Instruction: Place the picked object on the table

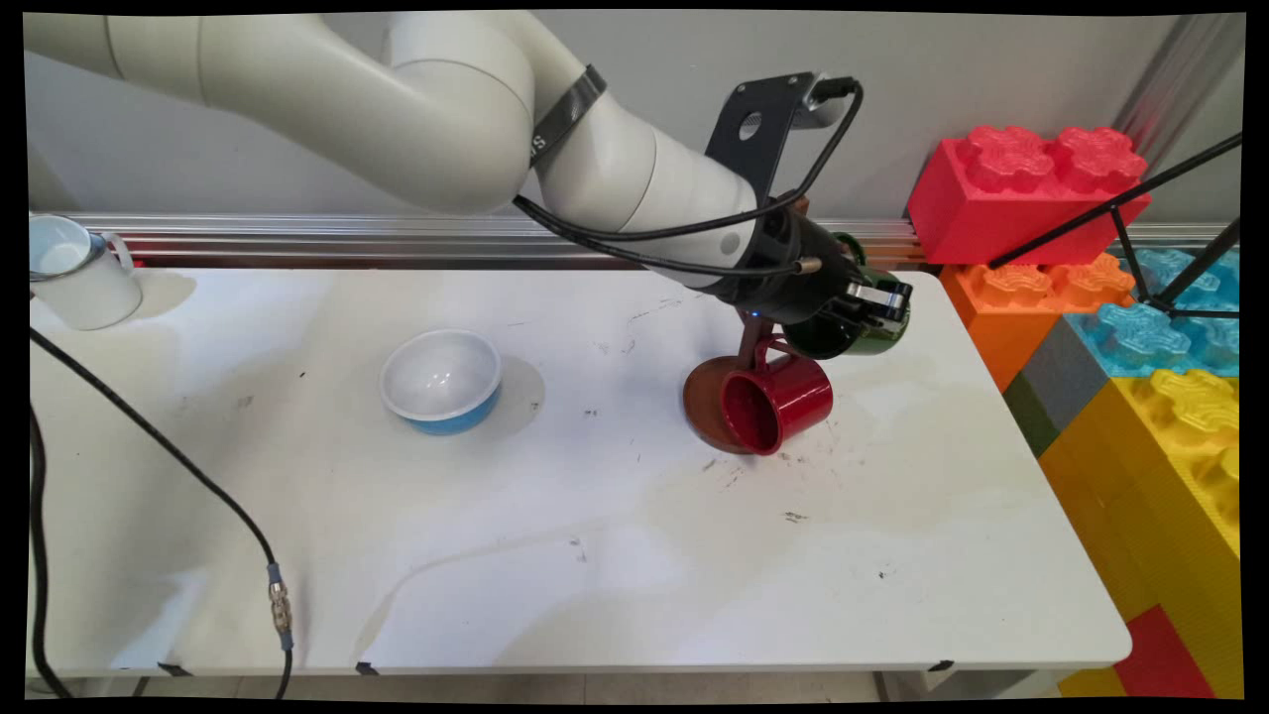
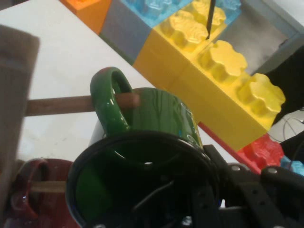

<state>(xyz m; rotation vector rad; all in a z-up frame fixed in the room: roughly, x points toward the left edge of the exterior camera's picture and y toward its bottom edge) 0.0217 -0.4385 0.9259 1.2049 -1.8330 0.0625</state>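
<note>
On my hand view the green mug point(image 2: 156, 118) fills the frame nearest the lens, its dark mouth toward the camera and its body running away from me, so its long axis lies roughly along the gripper's own line. Its handle point(image 2: 110, 99) stands up on top, and a wooden peg point(image 2: 71, 104) passes through the loop. The gripper point(image 2: 209, 199) has one finger point(image 2: 247, 190) outside the mug's wall, clamped on the rim. Below left I see the red mug point(image 2: 33, 199), hung on a lower peg.

My main view gives what the hand camera cannot: the gripper point(image 1: 872, 307) holds the green mug point(image 1: 843, 337) off the white table point(image 1: 595, 555), on its side, at the brown mug rack point(image 1: 709, 402) toward the table's far right. The red mug point(image 1: 778, 402) hangs with its mouth toward the camera's left. Farther left sits a blue-and-white bowl point(image 1: 441, 382), and at the far left corner a white mug point(image 1: 74, 273). Big toy bricks point(image 1: 1140, 397) are stacked beyond the right edge.
</note>
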